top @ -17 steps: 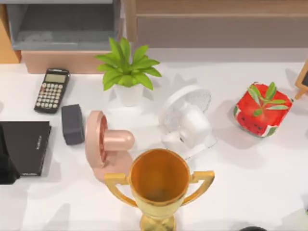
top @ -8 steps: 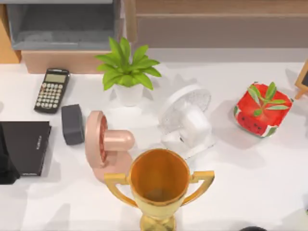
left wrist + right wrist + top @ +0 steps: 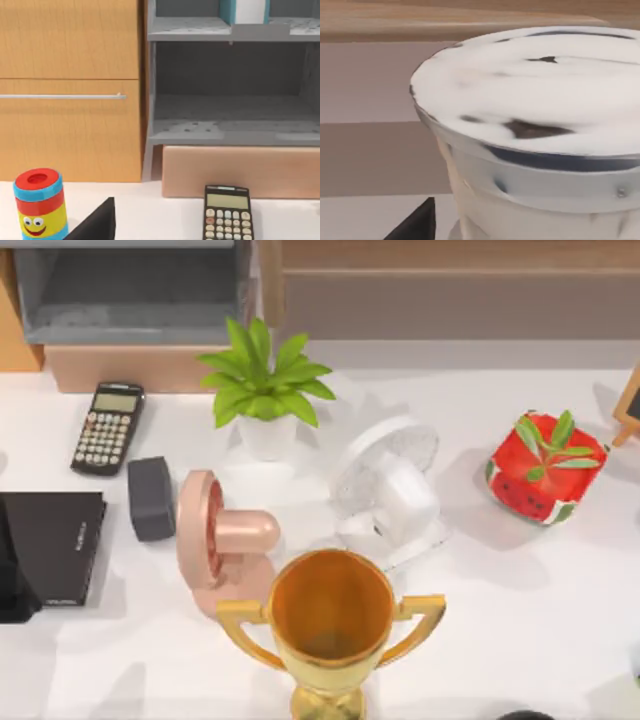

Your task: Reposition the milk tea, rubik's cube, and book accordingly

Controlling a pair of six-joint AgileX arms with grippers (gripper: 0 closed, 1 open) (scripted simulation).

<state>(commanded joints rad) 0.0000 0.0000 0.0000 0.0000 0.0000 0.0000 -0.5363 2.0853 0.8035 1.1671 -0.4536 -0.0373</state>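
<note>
The milk tea (image 3: 535, 130), a pale cup with a white lid, stands very close in front of my right gripper (image 3: 415, 225) in the right wrist view; I cannot tell whether they touch. The book (image 3: 248, 10), teal with whitish page edges, stands upright on the upper grey shelf (image 3: 190, 27) in the left wrist view. My left gripper (image 3: 12, 580) sits at the table's left edge, beside a flat black slab (image 3: 55, 545). A dark part of my right arm (image 3: 525, 716) shows at the table's front edge. The rubik's cube is out of view.
The table holds a calculator (image 3: 108, 427), a dark grey box (image 3: 151, 498), a potted plant (image 3: 263, 390), a pink fan (image 3: 220, 535), a white fan (image 3: 388, 490), a gold trophy (image 3: 332, 625) and a watermelon pot (image 3: 545, 468). A striped smiley can (image 3: 40, 204) stands by the wooden cabinet (image 3: 70, 90).
</note>
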